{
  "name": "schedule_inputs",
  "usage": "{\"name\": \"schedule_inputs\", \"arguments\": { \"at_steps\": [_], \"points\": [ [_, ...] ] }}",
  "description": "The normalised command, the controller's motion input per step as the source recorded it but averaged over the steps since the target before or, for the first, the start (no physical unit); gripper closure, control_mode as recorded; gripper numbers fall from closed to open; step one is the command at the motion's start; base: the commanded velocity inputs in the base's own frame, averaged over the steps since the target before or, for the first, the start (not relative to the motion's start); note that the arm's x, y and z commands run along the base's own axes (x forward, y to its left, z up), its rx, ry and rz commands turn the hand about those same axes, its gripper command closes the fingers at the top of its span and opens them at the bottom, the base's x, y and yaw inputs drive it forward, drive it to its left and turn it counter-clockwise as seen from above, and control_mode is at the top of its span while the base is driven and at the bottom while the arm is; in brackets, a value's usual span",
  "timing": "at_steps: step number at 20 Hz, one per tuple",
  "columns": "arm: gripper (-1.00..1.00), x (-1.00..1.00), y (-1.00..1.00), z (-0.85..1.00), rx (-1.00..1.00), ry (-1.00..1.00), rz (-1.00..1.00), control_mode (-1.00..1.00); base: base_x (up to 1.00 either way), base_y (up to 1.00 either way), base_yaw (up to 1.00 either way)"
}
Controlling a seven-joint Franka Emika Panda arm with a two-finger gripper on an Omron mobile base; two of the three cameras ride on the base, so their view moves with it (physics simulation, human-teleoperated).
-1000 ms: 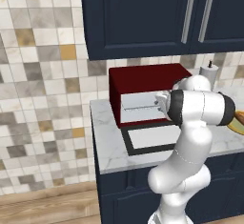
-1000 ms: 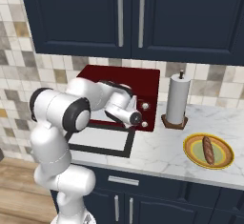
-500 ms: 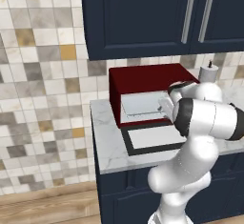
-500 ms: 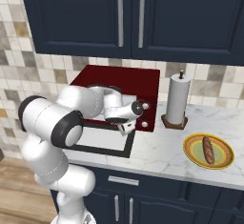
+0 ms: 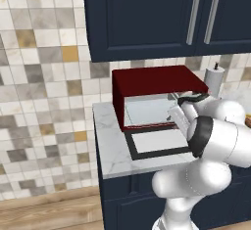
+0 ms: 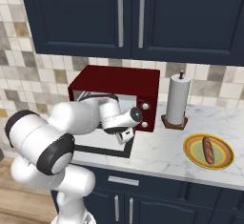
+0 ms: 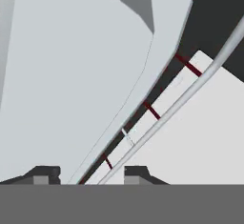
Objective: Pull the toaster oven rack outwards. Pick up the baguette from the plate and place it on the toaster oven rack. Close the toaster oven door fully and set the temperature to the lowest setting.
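Note:
The dark red toaster oven (image 5: 152,80) stands on the counter. Its black-framed door (image 5: 157,141) lies open and flat in front of it. The pale grey rack (image 5: 147,110) shows in the cavity. My gripper (image 6: 125,136) hangs low over the door's right front part, just outside the oven mouth. In the hand view my gripper (image 7: 90,175) is open, fingertips apart, and the rack (image 7: 71,75) spreads close ahead. Its edge runs down between them, beside the rack's own silver front rail (image 7: 181,101). The baguette (image 6: 208,150) lies on the yellow plate (image 6: 190,147) at the right.
A paper towel roll (image 6: 176,99) stands between the oven and the plate. Two white knobs (image 6: 144,106) sit on the oven's red side panel. Dark blue cabinets hang overhead. My own arm blocks much of the oven's right side in the left base view.
My hand has drawn back and down from the oven mouth toward the door's front. The elbow has swung outward. The jaws stand slightly wider than a second ago.

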Motion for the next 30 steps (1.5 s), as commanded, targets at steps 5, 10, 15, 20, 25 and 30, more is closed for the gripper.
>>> {"name": "schedule_inputs", "arguments": {
  "at_steps": [5, 10, 15, 20, 25, 30],
  "points": [
    [1.0, -1.0, -0.18, -0.26, -0.07, 0.3, 0.0, -1.0, 0.0, 0.0, 0.0],
    [1.0, -0.98, -0.37, 0.28, -0.05, 0.21, 0.0, -1.0, 0.0, 0.0, 0.0],
    [1.0, -0.73, -0.4, 0.85, 0.02, -0.23, 0.03, -1.0, 0.0, 0.0, 0.0],
    [1.0, -0.27, -0.43, 1.0, 0.05, -0.03, 0.07, -1.0, 0.0, 0.0, 0.0],
    [1.0, -0.25, -0.38, 0.95, 0.01, 0.03, 0.04, -1.0, 0.0, 0.0, 0.0],
    [1.0, -0.01, -0.21, 0.23, -0.01, 0.28, 0.02, -1.0, 0.0, 0.0, 0.0]
  ]
}}
